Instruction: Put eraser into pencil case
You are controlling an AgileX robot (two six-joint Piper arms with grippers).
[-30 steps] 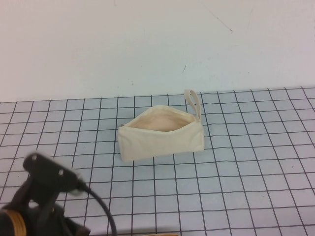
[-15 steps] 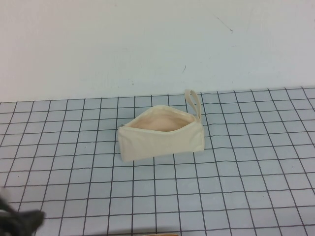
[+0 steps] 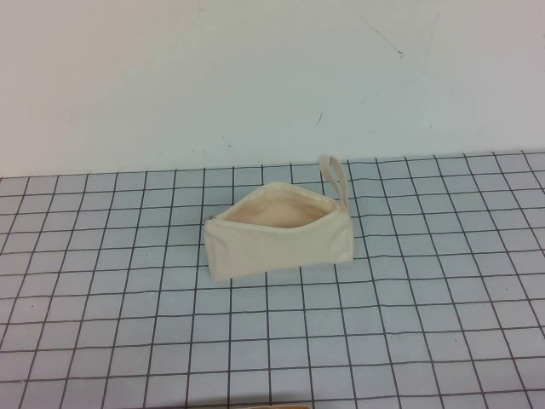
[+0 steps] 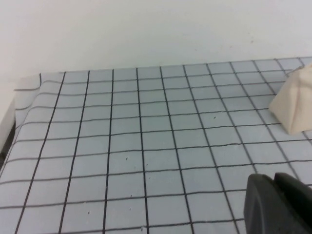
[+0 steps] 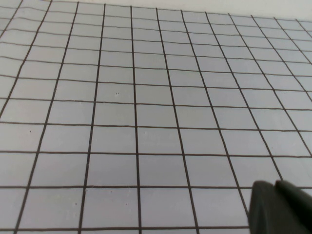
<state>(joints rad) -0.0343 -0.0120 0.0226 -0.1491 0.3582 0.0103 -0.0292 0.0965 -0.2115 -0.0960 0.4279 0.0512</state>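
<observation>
The cream pencil case (image 3: 277, 243) stands on the gridded mat near the middle of the high view, its zip open and the pale peach lining showing. Its loop strap (image 3: 335, 179) sticks up at the far right end. One end of the case also shows in the left wrist view (image 4: 295, 105). The eraser is not in view in any frame. My left gripper (image 4: 275, 177) is shut and empty, well above the mat, well short of the case. My right gripper (image 5: 275, 184) is shut and empty over bare mat. Neither arm shows in the high view.
The grey mat with black grid lines (image 3: 409, 324) covers the table up to a white wall (image 3: 255, 77). In the left wrist view the mat's rumpled edge (image 4: 22, 97) lies beside a white strip. A thin tan sliver (image 3: 264, 406) shows at the near edge.
My left arm, at the lower left of the high view a second ago, has drawn back out of that view. The pencil case has not moved.
</observation>
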